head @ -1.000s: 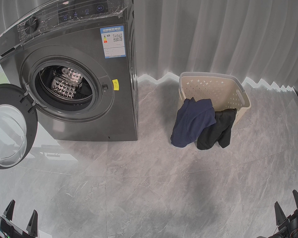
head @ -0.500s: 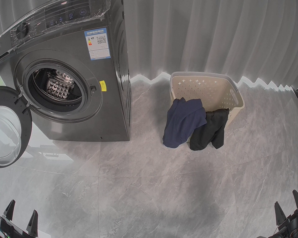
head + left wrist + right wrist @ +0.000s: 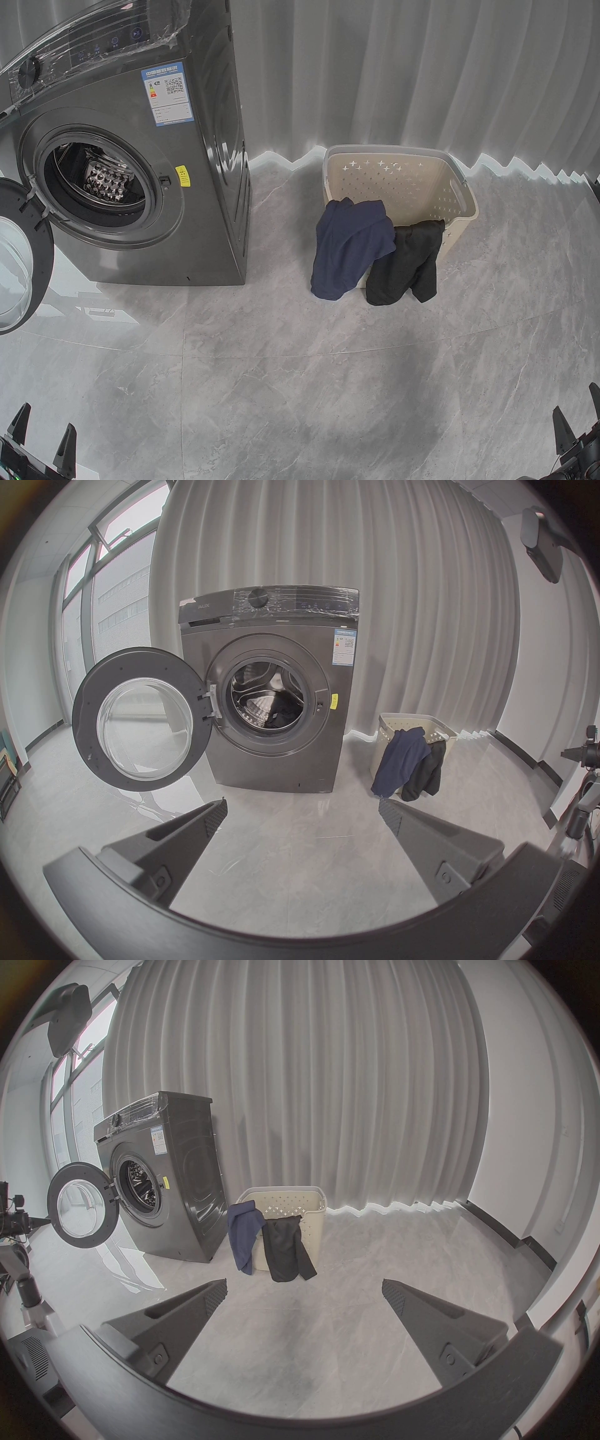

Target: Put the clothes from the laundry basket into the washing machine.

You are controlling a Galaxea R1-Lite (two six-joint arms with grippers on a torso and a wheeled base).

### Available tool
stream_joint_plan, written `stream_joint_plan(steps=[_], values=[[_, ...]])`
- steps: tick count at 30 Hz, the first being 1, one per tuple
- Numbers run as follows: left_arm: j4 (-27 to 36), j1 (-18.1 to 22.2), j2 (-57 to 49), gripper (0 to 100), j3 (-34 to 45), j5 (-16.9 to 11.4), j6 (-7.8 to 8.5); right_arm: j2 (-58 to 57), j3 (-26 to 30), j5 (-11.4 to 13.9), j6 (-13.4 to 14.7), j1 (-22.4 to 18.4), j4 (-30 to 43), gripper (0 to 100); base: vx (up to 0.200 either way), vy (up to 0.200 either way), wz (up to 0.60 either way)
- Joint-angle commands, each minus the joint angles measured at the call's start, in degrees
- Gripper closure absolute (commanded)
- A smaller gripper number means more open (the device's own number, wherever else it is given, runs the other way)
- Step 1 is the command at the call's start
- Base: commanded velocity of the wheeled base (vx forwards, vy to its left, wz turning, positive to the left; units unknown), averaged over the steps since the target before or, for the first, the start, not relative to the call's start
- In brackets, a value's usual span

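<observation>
Beige perforated plastic laundry basket [image 3: 400,181] drifts centreward as my camera pans; left tool [image 3: 301,805] and right tool [image 3: 303,1285] released, grasp pending.

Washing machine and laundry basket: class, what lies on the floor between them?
Nothing: in the head view a bare strip of grey floor separates the washing machine from the laundry basket, over whose rim a navy garment hangs.

Grey floor [image 3: 312,387] bears washing machine [image 3: 206,206] and laundry basket [image 3: 400,182].
</observation>
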Motion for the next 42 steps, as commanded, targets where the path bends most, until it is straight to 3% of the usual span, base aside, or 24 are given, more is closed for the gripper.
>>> stream_joint_plan(steps=[1,6,27,33,42], values=[[0.01,0.01,-0.73,0,0.92,0.03,-0.1,-0.4,0.92,0.04,-0.11,-0.02,0.0,0,0.0,0.0,0.0],[0.01,0.01,-0.73,0,0.92,0.03,-0.01,-0.4,0.92,0.04,-0.02,-0.02,0.0,0,0.0,0.0,0.0],[0.01,0.01,-0.73,0,0.92,0.12,-0.1,-0.4,0.92,0.04,-0.02,-0.02,0.0,0,0.0,-0.2,0.0],[0.01,0.01,-0.73,0,0.92,0.03,-0.1,-0.4,0.92,0.04,-0.02,-0.02,0.0,0,0.0,0.0,0.0],[0.01,0.01,-0.73,0,0.92,0.03,-0.19,-0.4,0.92,0.04,-0.02,-0.02,0.0,0,0.2,0.0,0.0]])
